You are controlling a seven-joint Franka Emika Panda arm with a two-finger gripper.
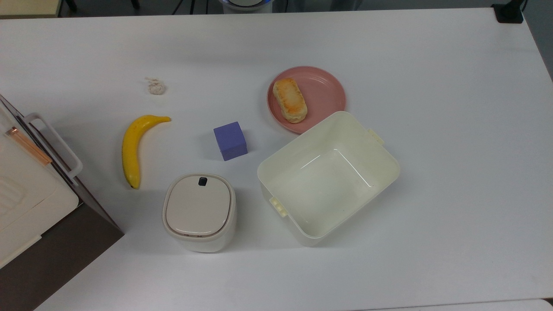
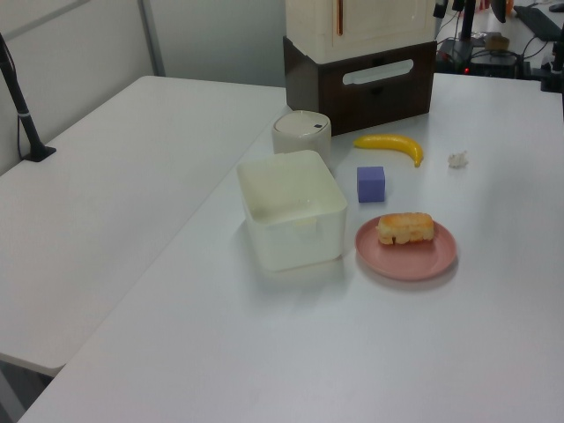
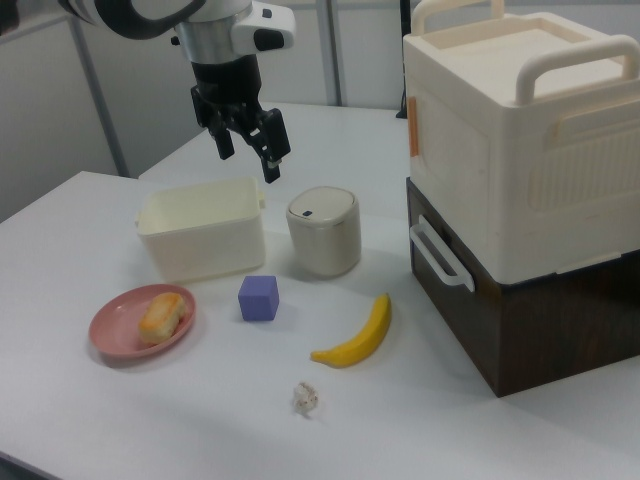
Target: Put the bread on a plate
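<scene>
The bread (image 1: 290, 100), a small golden-topped roll, lies on the left part of the round pink plate (image 1: 325, 91) in the top view. The left view has the bread (image 2: 406, 227) on the plate (image 2: 416, 259) in front of the purple cube. In the right view the bread (image 3: 162, 316) rests on the plate (image 3: 115, 332) at the lower left. My gripper (image 3: 247, 157) hangs high in the air, past the table's edge and far from the plate. It is open with nothing between its fingers.
A cream tub (image 1: 391, 166) stands beside the plate. A purple cube (image 1: 230, 140), a banana (image 1: 131, 149), a lidded white canister (image 1: 198, 211) and a tiny off-white ball (image 1: 156, 87) lie to the top view's left. A cream and brown box (image 3: 520, 190) stands at the table's edge.
</scene>
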